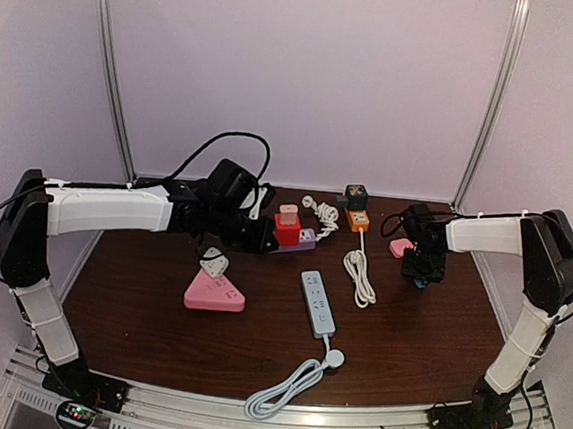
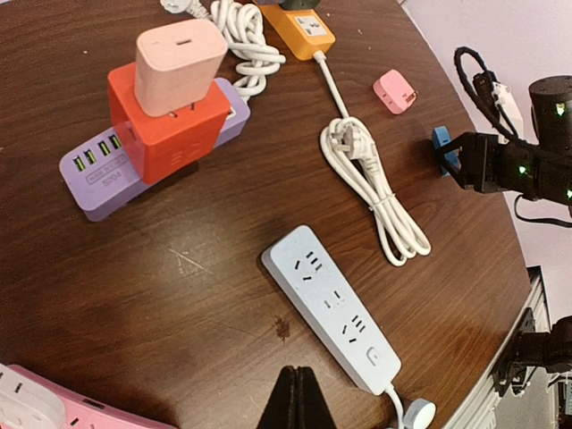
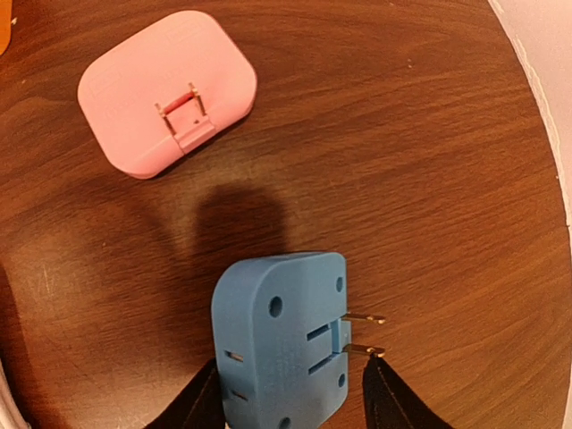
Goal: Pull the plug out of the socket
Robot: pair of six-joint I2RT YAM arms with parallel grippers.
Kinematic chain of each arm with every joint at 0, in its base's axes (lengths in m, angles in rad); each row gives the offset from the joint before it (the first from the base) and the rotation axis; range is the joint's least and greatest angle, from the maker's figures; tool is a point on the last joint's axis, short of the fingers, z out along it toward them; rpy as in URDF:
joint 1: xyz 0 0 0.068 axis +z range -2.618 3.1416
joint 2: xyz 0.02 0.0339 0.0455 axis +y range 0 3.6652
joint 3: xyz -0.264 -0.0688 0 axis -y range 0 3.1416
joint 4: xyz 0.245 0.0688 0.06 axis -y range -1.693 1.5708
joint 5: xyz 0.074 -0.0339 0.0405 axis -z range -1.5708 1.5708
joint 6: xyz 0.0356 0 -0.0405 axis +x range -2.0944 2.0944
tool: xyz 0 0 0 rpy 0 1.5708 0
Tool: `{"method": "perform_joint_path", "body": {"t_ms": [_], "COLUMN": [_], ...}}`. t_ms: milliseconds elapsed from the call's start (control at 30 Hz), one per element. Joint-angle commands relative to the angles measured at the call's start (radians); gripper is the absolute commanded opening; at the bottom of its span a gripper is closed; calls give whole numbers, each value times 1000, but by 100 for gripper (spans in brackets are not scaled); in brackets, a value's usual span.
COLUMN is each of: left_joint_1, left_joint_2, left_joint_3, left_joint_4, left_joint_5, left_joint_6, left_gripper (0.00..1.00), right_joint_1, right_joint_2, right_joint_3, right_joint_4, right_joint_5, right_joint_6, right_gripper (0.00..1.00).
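A blue plug (image 3: 279,344) with two brass prongs pointing right sits on the brown table (image 3: 429,161), free of any socket. It stands between the fingers of my right gripper (image 3: 291,380), which is open, with a gap beside the plug's right side. In the top view this gripper (image 1: 422,272) is at the right of the table. My left gripper (image 2: 298,389) is shut on nothing and hovers near a white power strip (image 2: 332,306). A purple power strip (image 2: 98,170) carries a red adapter (image 2: 170,121) topped by a pink charger (image 2: 179,64).
A pink plug (image 3: 167,89) lies prongs-up just beyond the blue one. An orange socket (image 1: 357,219) holds a dark plug (image 1: 354,195). A pink triangular socket (image 1: 213,292) holds a white plug (image 1: 213,262). A coiled white cable (image 2: 375,183) lies mid-table.
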Motion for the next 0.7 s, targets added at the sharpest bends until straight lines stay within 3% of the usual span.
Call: {"method": "perform_joint_path", "body": {"t_ms": [0, 200, 433, 667], "left_joint_1": [25, 50, 122, 234], "left_joint_2": [-65, -127, -191, -179], "left_joint_3": [-44, -93, -179, -222], "left_joint_4": [-10, -41, -82, -80], "left_joint_5": [-41, -105, -214, -234], "left_joint_6": [12, 10, -31, -78], "left_gripper": [0, 1, 3, 3], "right_joint_1": [-2, -1, 25, 66], "right_joint_2": [-43, -80, -128, -158], "right_joint_3": [20, 13, 8, 1], "right_joint_4": [24, 40, 61, 103], "right_joint_5": [-43, -89, -151, -215], "right_joint_6": [-9, -17, -24, -24], "right_gripper": [58, 71, 76, 82]}}
